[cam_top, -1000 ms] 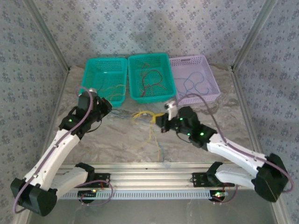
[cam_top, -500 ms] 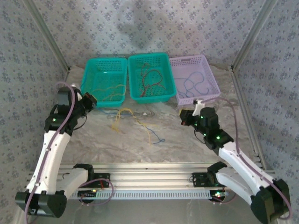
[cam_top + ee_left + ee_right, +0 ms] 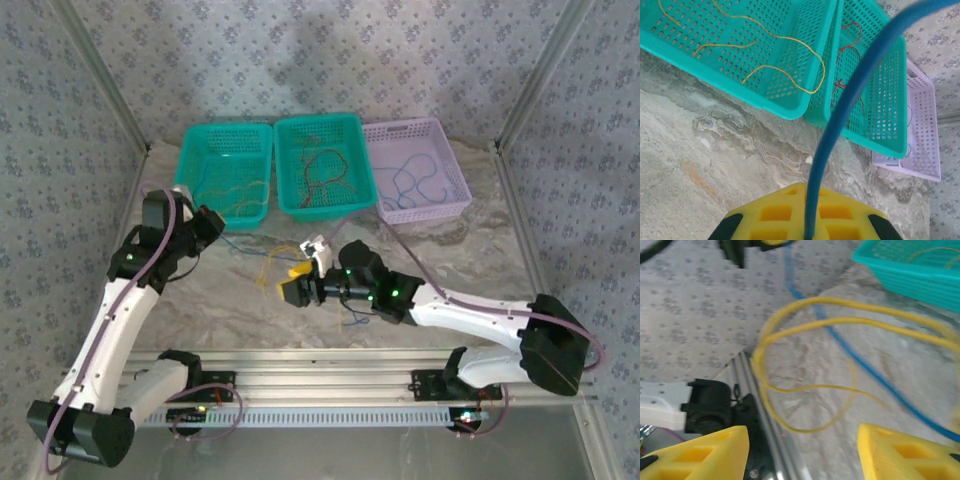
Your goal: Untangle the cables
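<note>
Separation of the loose strands is judged to be the step in hand. The left pincer (image 3: pixel 806 222) is closed on the blue cable (image 3: pixel 852 95), which in the left wrist view is seen rising straight out from between the yellow pads. It is held at the far left of the bench (image 3: pixel 480 255), just in front of the left teal basket (image 3: pixel 230 155), probably so that this strand is kept lifted and taut, away from the others. From there the blue cable runs right and nearer over the bench, and it is crossed by the loops of the yellow cable (image 3: pixel 759 356) in the middle.

The right pincer (image 3: pixel 297 290) is reached left to the middle of the bench, well above the tangle. Its fingers (image 3: pixel 700 455) are spread wide and nothing is gripped between them; the yellow loops lie just beyond the tips. The wide opening is probably kept so that a loop can be taken in and drawn off the blue strand.

Other yellow strands are lying in the left teal basket, red cables (image 3: pixel 840 85) in the middle teal basket (image 3: pixel 288 160) and blue ones in the lilac basket (image 3: pixel 390 150), so sorting by colour appears partly done.
</note>
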